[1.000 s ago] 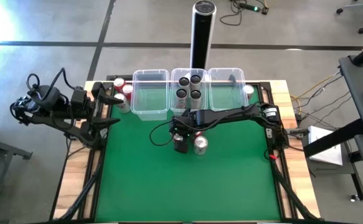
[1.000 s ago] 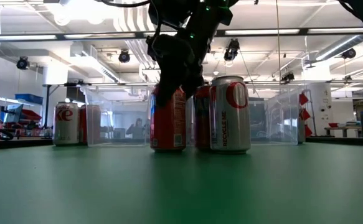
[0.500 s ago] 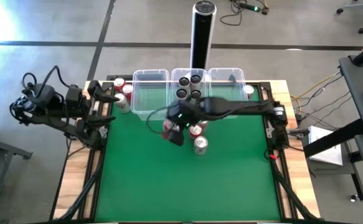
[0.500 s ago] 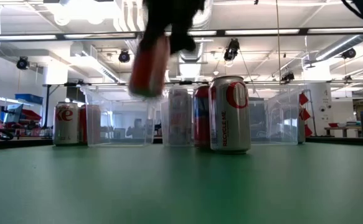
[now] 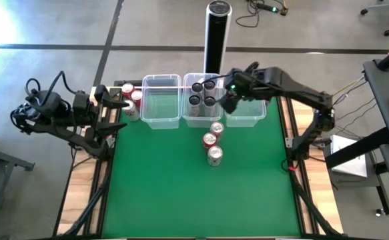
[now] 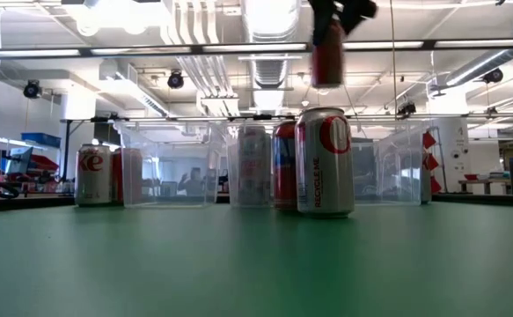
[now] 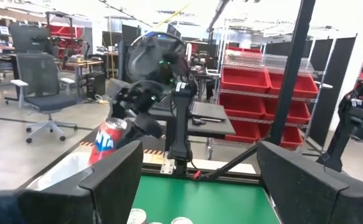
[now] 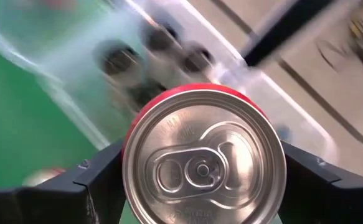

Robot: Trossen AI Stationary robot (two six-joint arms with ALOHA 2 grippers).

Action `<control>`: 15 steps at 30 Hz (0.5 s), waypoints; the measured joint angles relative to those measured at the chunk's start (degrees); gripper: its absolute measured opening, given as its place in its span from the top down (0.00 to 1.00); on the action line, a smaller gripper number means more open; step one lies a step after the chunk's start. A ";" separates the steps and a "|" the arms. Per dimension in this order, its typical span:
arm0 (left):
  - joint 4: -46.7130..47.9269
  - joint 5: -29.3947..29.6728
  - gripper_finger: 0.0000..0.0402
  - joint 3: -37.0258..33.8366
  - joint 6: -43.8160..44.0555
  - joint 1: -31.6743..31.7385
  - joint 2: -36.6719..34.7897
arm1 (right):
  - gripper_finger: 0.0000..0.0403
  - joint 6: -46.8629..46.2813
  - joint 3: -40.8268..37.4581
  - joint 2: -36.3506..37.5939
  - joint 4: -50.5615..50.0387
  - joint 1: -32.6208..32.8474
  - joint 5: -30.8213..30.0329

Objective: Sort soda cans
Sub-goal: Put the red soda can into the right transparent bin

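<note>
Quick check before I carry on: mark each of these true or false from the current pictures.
1. The right pincer holds a red can in the air. True.
2. The middle bin holds four dark cans. True.
3. The held can hangs over the left bin. False: it hangs around the edge between the middle bin and the right bin.
4. Five cans stand on the green mat. False: three cans stand there, in a short row in front of the middle bin.
5. The left pincer is over the mat's middle. False: it waits at the table's left edge, near the cans there.
</note>
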State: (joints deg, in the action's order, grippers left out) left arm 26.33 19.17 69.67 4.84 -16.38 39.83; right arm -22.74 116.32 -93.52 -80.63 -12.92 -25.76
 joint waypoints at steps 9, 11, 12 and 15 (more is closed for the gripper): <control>0.06 -0.01 0.25 0.00 -1.97 0.00 0.16 | 0.26 4.53 -19.66 10.39 8.23 -16.36 7.69; 0.07 -0.01 0.25 -0.02 -2.40 0.00 -0.01 | 0.26 7.30 -23.99 10.94 13.19 -18.99 11.86; 0.07 -0.01 0.25 0.00 -2.50 0.00 -0.04 | 0.26 8.95 -25.93 11.00 15.39 -19.91 14.23; 0.04 1.77 0.25 -0.02 -2.22 -0.02 -0.57 | 0.25 13.76 -30.91 10.84 20.86 -21.94 18.36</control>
State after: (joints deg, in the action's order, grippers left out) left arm 26.37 20.94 69.65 2.62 -16.40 39.26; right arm -8.98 85.41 -82.67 -59.77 -34.87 -7.40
